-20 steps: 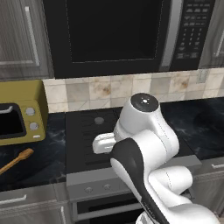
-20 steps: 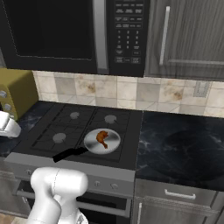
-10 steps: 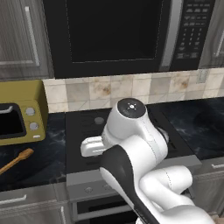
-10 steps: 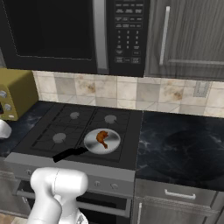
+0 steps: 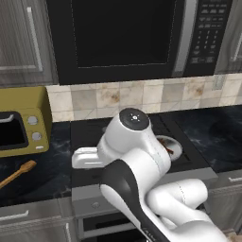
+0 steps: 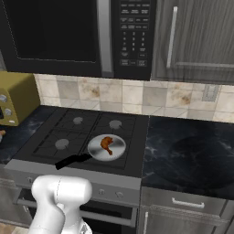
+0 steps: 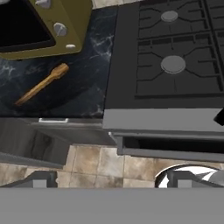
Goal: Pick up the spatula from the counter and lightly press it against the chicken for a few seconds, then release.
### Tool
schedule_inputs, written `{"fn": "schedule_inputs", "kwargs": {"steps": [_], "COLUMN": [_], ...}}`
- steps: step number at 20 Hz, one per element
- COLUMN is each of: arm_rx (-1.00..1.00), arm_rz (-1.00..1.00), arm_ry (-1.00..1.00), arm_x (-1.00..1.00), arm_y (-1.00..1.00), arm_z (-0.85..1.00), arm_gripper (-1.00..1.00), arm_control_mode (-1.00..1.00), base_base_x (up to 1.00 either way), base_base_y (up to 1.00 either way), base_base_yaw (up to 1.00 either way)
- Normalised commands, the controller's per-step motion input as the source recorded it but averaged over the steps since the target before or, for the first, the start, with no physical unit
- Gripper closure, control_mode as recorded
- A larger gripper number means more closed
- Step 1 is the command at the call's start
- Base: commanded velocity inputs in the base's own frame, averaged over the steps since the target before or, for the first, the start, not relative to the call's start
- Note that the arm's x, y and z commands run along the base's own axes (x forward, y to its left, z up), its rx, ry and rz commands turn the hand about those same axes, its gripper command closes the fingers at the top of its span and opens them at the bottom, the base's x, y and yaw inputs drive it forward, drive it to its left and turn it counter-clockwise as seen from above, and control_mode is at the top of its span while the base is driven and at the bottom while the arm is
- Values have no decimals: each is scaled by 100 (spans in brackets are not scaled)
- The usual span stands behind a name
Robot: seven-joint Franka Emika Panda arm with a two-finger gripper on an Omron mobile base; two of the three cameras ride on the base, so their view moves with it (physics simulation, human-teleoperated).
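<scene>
Spatula [image 7: 41,85] flat on dark counter [image 7: 89,83], near yellow toaster oven [image 7: 65,48]. Gripper [image 7: 107,180] jaws wide apart, empty. Probably light, stiff wood, not slippery; best pinched across the handle near its middle.

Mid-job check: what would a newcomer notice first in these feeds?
The bulky white arm looms in the left base view's foreground, before the stove. Then the yellow toaster oven on the dark counter left of it, the wooden spatula lying in front, and the chicken in the pan on a front burner.
</scene>
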Motion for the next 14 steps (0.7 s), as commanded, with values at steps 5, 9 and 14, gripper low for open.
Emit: {"fn": "schedule_inputs", "kwargs": {"steps": [5, 9, 14], "arm_rx": [15, 7, 0], "arm_rz": [0, 1, 4], "arm_ry": [0, 0, 0], "arm_x": [0, 0, 13], "arm_y": [42, 37, 41], "arm_z": [-8, -3, 0], "arm_gripper": [-100, -100, -100], "arm_control_mode": [-100, -100, -100], "base_base_x": [0, 0, 0], "base_base_y": [0, 0, 0], "base_base_yaw": [0, 0, 0]}}
